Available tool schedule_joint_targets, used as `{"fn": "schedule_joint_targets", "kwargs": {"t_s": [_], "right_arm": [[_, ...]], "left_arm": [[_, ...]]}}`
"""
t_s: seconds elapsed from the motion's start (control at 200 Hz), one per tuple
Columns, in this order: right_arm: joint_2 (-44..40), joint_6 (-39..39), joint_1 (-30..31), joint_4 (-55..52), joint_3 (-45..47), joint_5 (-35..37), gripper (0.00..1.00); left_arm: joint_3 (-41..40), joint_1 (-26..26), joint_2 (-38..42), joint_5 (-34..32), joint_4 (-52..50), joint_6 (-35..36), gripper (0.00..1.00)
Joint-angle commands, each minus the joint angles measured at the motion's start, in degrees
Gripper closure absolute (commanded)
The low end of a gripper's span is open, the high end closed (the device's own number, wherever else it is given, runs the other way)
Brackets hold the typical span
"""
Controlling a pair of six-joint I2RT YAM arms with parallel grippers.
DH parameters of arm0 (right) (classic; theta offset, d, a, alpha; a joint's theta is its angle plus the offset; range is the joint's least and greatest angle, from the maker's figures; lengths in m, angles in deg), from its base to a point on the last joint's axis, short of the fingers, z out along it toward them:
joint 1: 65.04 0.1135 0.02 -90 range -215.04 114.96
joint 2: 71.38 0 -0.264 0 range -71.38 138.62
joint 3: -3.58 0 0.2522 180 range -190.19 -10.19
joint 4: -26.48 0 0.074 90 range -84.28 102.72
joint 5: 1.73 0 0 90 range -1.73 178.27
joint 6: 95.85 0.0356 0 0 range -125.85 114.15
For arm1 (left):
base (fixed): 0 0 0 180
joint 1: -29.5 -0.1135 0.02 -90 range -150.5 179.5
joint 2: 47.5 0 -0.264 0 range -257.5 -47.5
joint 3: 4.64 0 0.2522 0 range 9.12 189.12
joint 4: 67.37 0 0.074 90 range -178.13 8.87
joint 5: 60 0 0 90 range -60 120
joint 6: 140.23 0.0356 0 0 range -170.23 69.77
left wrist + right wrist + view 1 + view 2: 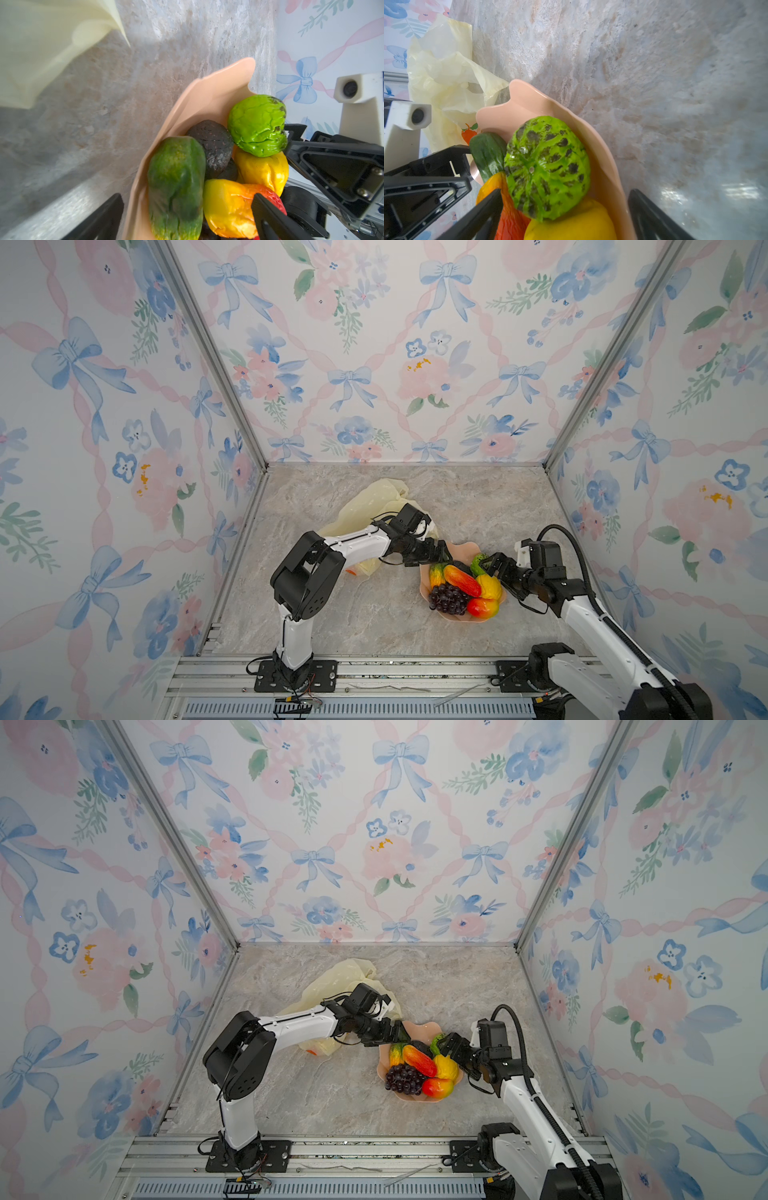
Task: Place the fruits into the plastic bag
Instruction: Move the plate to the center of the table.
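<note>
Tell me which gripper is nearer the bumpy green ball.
Right. The right gripper, open, is right at the bumpy green ball; the left gripper, open, is farther off, over the cucumber-shaped fruit.

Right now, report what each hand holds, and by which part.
Nothing is held. The left hand and right hand both stand open by the fruits in the bowl, gripping none.
</note>
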State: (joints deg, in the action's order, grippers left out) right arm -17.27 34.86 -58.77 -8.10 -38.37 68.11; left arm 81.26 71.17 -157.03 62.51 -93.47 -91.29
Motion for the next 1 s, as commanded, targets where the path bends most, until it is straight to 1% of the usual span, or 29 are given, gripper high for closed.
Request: {"fn": "schedule_joint_targets", "kwargs": {"t_s": [0.0, 0.18, 0.37, 0.715, 0.99], "right_arm": [[1.55, 2.13, 1.78, 2.46, -0.42, -0.90, 0.04], [4.78, 3.95, 4.52, 4.73, -1.38, 0.89, 0.04], [8.80, 5.67, 7.94, 7.51, -3.20, 2.77, 0.04], [19.24, 8.50, 15.11, 13.71, -8.82, 5.13, 0.04], [28.12, 9.56, 19.32, 17.26, -14.53, 5.56, 0.04]], "left_arm": [[-0.56, 0.32, 2.05, 1.32, -0.43, -0.84, 0.02], [-1.86, -0.05, 2.88, 1.50, -0.46, -1.44, 0.02], [-3.67, -1.52, 4.75, 1.74, -0.43, -1.49, 0.02], [-6.60, -4.41, 8.10, 2.38, -0.52, -1.06, 0.02], [-10.70, -9.38, 12.01, 2.68, -0.59, 0.57, 0.02]]}}
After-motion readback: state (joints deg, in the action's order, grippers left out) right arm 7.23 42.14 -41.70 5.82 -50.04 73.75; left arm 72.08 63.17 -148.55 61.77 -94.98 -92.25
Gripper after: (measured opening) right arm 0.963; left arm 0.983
